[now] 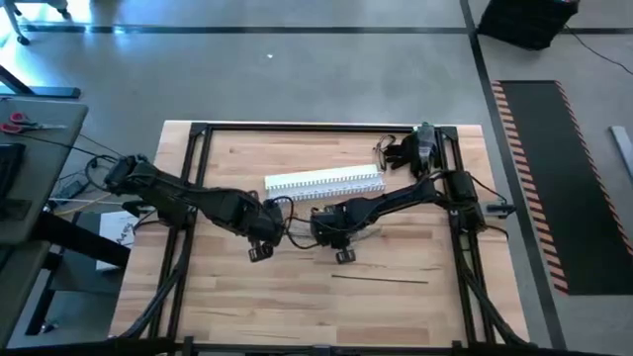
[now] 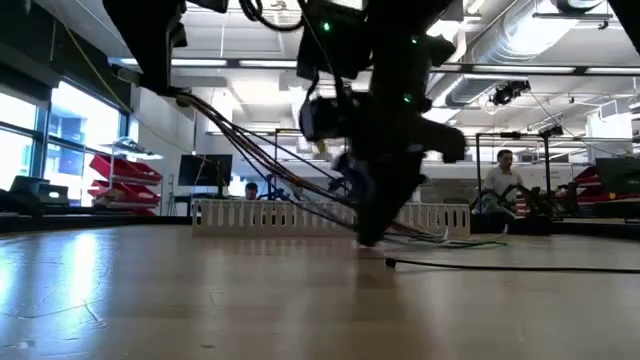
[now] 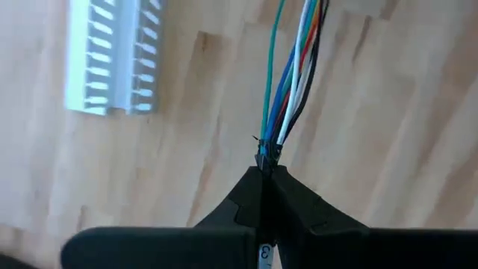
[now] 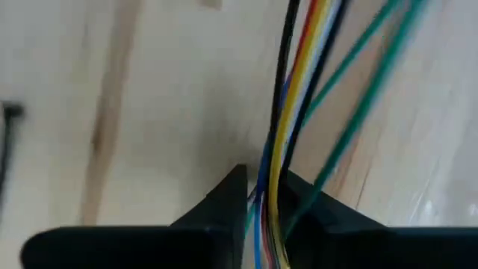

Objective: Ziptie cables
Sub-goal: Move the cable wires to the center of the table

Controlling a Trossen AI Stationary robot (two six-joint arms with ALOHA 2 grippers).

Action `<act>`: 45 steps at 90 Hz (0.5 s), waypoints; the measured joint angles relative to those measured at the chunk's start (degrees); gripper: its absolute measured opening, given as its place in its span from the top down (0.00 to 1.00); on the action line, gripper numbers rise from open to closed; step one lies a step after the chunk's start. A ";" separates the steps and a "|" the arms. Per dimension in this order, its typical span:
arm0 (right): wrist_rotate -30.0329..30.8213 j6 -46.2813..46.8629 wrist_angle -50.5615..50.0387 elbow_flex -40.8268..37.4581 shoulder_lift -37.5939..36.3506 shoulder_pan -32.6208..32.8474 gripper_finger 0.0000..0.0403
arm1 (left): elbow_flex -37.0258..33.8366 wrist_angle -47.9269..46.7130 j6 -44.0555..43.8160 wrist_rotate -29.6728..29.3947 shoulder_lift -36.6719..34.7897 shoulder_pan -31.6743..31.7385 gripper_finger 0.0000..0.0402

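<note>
I hold the cables (image 3: 287,90), limp and light, near the channel (image 1: 324,182): left claw (image 3: 266,161) and right claw (image 4: 263,196) clamped on them.

1. Wooden table (image 1: 247,307) inside a black frame, seen from above.
2. White slotted channel (image 1: 324,182) lying across the table's far middle.
3. Left gripper (image 1: 261,247) just in front of the channel's left end.
4. Right gripper (image 1: 341,249) in front of the channel's middle, near the left gripper.
5. Thin dark strip (image 1: 381,279) farther forward of the channel, flat on the wood.
</note>
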 joint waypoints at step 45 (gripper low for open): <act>3.46 0.30 -3.60 -4.20 -0.71 0.03 0.79 | -12.35 11.22 -3.72 -0.67 -0.22 -2.82 1.00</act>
